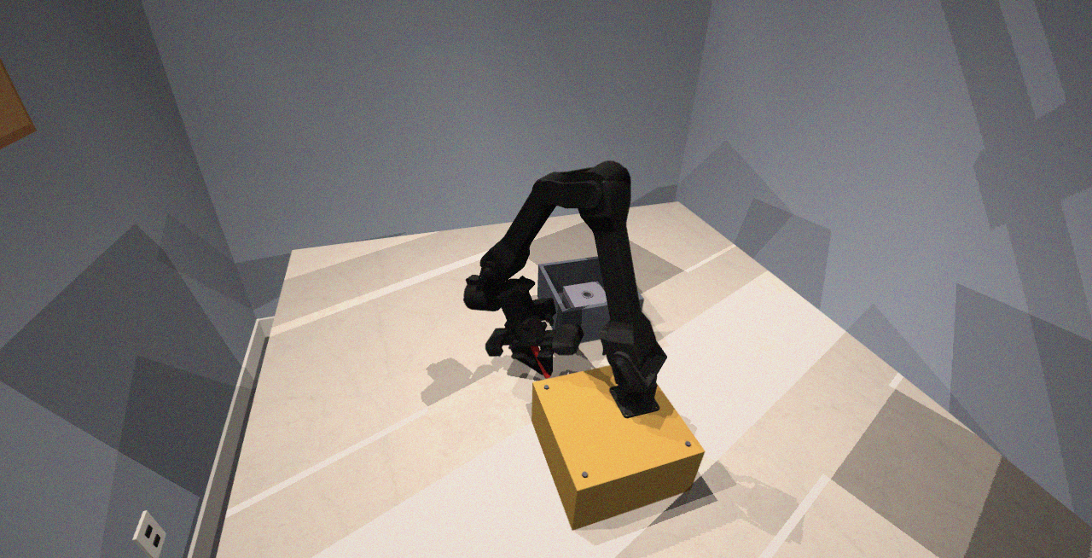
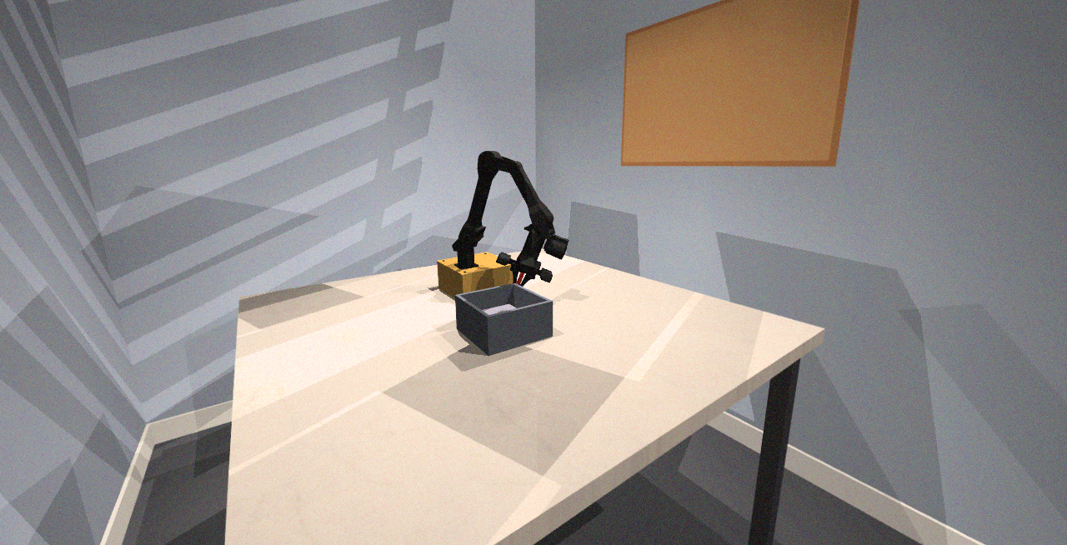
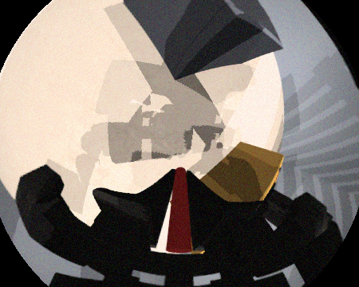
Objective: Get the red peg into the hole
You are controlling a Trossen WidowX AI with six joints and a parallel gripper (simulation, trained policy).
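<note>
Nearest in the top view is the yellow block (image 1: 618, 448) (image 2: 450, 277) (image 3: 243, 175), which carries the arm (image 1: 622, 272) (image 2: 477, 202) and gives it a raised footing. Just beyond its corner is the hand (image 1: 543, 371) (image 2: 518, 282) (image 3: 180, 173), its two fingers closed on the red peg (image 1: 541, 366) (image 2: 520, 278) (image 3: 180, 215). The peg lies lengthwise between them, a grip that should help to guide it, and it looks tilted together with the hand. Its lower end is poorly seen, so perhaps it has not left the tabletop (image 1: 366, 371) (image 2: 335, 422) (image 3: 48, 100); I cannot tell.

Farther on stands the box (image 1: 588, 319) (image 2: 519, 329) (image 3: 147, 24), open upward, so the peg can enter from above. On its bottom the plate (image 1: 576, 299) (image 2: 499, 309) shows its hole (image 1: 587, 294) facing up and unfilled. The next move, I judge, is to lift above the walls and make the peg upright, because a tilted one could catch at the hole.
</note>
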